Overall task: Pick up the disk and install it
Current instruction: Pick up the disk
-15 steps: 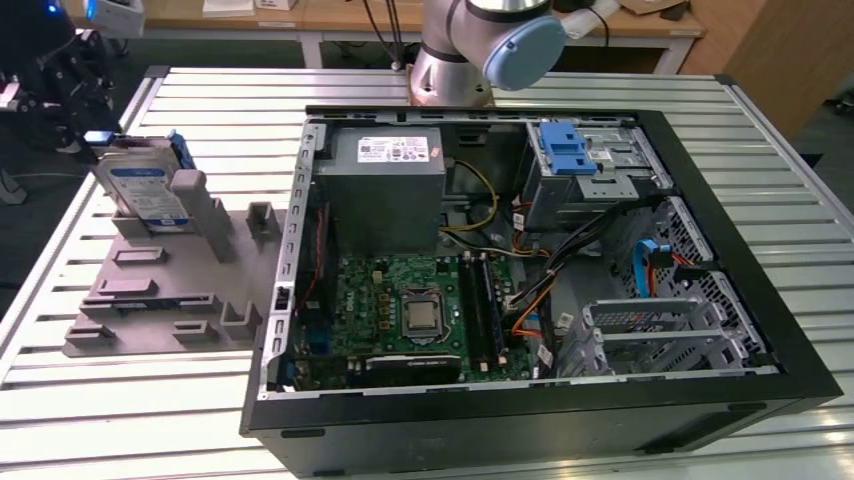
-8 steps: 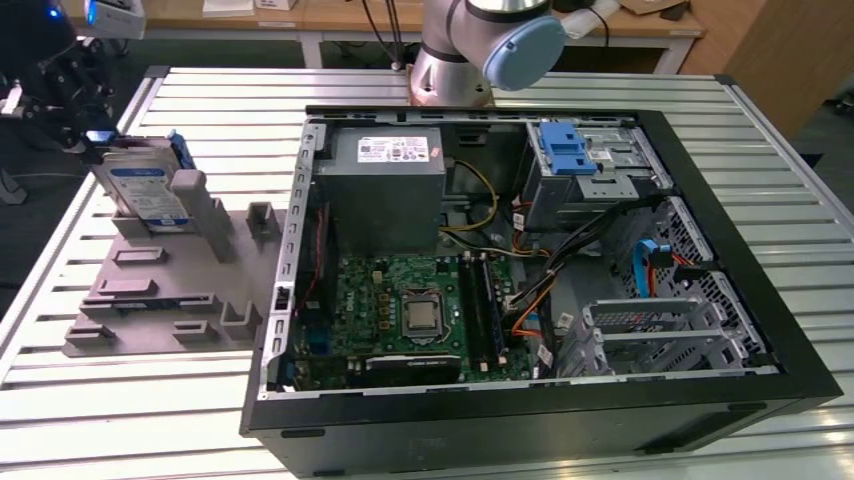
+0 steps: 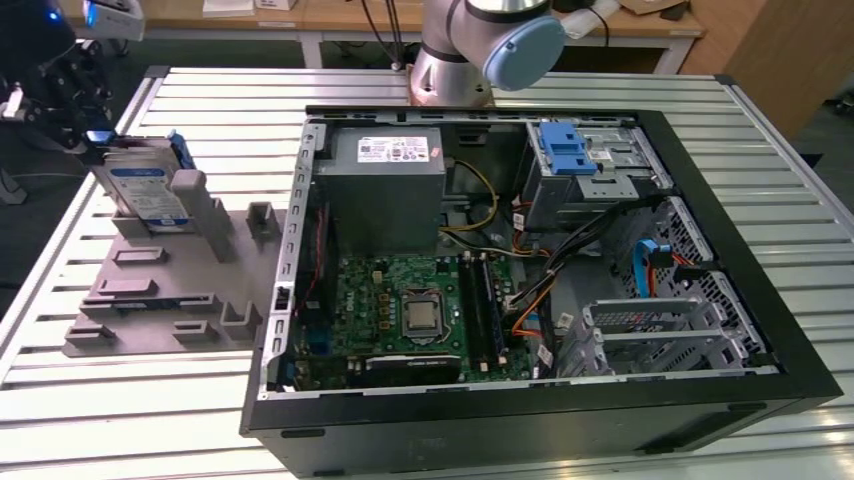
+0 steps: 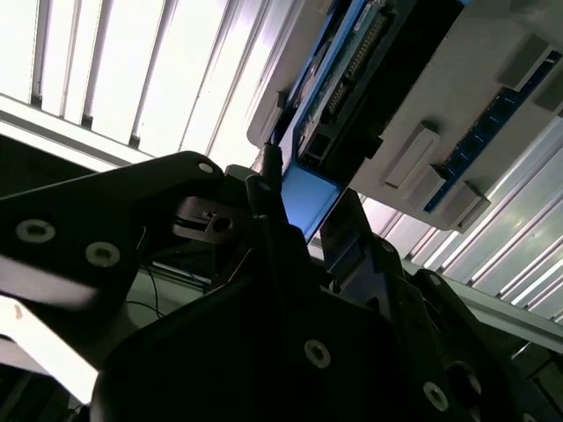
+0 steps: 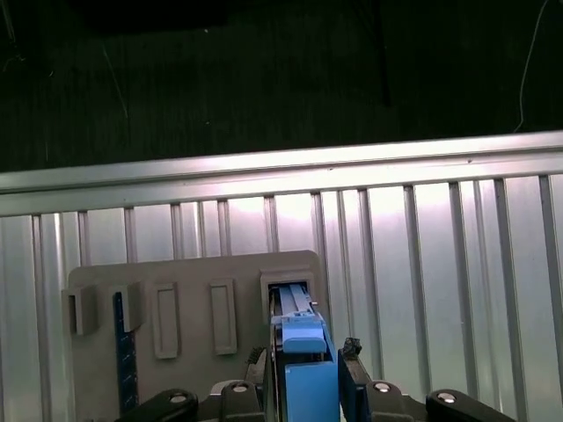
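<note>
The disk (image 3: 147, 185), a silver drive with a white-and-blue label in a blue carrier, stands on edge in a slot of the grey holder plate (image 3: 160, 300) at the exterior view's left. My black gripper (image 3: 96, 140) is at the disk's upper far end. In the first wrist view the gripper (image 5: 305, 376) straddles the blue carrier of the disk (image 5: 303, 352), and both fingers (image 5: 354, 369) are open around it. The second wrist view shows the disk (image 4: 308, 198) between the open fingers, its connector edge facing the camera.
An open computer case (image 3: 747, 200) lies to the exterior view's right of the holder. Inside it are a silver drive bay with a blue latch (image 3: 567, 150), a grey power supply (image 3: 387, 170) and a green motherboard (image 3: 400, 310). The arm's base (image 3: 461, 60) stands behind the case on the slatted table (image 3: 134, 400).
</note>
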